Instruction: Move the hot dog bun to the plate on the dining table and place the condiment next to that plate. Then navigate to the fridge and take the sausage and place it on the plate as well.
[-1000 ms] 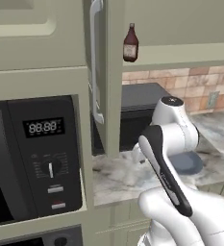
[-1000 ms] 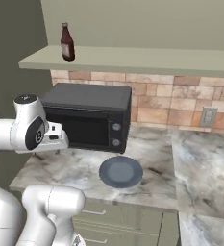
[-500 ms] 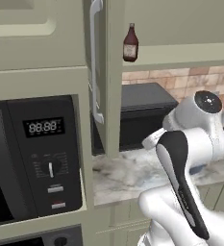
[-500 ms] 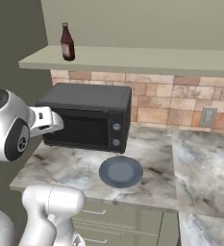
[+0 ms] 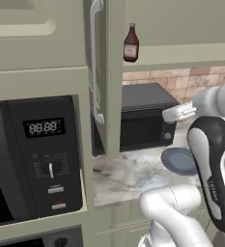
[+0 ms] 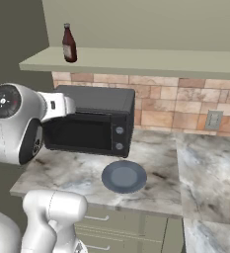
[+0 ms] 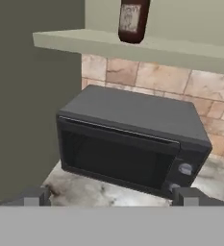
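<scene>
The condiment (image 5: 130, 43) (image 6: 69, 43) (image 7: 132, 18), a dark reddish-brown bottle with a pale label, stands upright on a sage-green shelf (image 6: 136, 62) above the counter. My gripper (image 7: 111, 198) is open and holds nothing, its fingertips (image 7: 34, 196) spread wide. It faces the black microwave, well below the bottle and some way short of it. My white hand (image 6: 59, 105) (image 5: 179, 113) hangs at about the height of the microwave's top. The hot dog bun, dining table, fridge and sausage are out of view.
A black microwave (image 6: 89, 123) (image 7: 132, 139) sits on the marble counter (image 6: 156, 173) under the shelf. In front of it lies a small blue-grey plate (image 6: 124, 176) (image 5: 179, 160). A tall cabinet with a built-in oven panel (image 5: 44, 154) and a door handle (image 5: 95, 62) stands on the left.
My arm has swung and the hand has risen from near the counter to the microwave's height. The jaws have stayed open. The bottle and the blue-grey plate have not moved.
</scene>
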